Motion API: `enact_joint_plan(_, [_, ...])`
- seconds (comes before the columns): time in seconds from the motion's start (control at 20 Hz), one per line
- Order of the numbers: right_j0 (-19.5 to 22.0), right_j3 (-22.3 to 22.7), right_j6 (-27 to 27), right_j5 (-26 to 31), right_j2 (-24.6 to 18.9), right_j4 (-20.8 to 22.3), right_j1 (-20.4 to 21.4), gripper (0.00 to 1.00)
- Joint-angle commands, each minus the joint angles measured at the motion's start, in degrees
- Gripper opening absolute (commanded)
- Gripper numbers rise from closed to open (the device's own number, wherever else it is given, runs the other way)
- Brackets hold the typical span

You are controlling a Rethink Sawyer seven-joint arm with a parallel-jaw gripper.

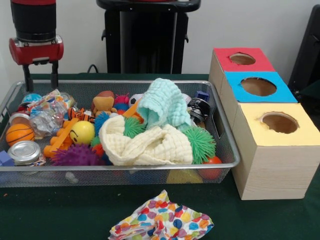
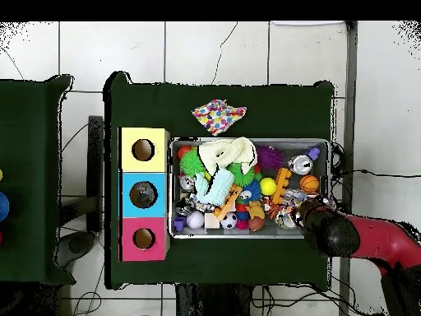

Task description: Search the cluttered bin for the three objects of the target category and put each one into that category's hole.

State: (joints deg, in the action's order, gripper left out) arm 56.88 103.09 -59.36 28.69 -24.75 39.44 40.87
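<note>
The wire mesh bin (image 1: 150,166) stands in the middle of the green table, full of clutter. It also shows in the overhead view (image 2: 251,141). My gripper (image 1: 41,80) hangs open and empty over the bin's far left corner, its fingers (image 1: 54,75) just above the rim. In the overhead view the arm's head (image 2: 331,234) covers that corner. In the bin lie a mint cloth (image 1: 162,102), a cream cloth (image 1: 150,142), a yellow smiley ball (image 1: 81,132), a small basketball (image 1: 19,134), a purple spiky ball (image 1: 75,156), a green spiky ball (image 1: 200,144) and a tin can (image 1: 24,151).
Three wooden boxes with a round hole each stand in a row beside the bin: red top (image 1: 242,59), blue top (image 1: 257,86), yellow top (image 1: 280,122). A cloth with coloured dots (image 1: 162,222) lies on the table in front of the bin.
</note>
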Motion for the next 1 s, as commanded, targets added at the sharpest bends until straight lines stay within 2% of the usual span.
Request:
enact_joint_plan(0.05, [1.64, -0.48, -6.46, -1.85, 1.74, -0.8, -6.44, 1.0])
enact_joint_plan(0.5, [0.49, -3.93, 5.52, -1.17, -4.39, 4.82, -9.62, 1.0])
enact_joint_plan(0.65, [-0.54, -5.41, 7.72, -0.75, -4.64, 7.53, -10.11, 1.0])
enact_joint_plan(1.0, [0.33, -6.46, 11.64, -1.22, -6.64, 12.6, -9.78, 1.0])
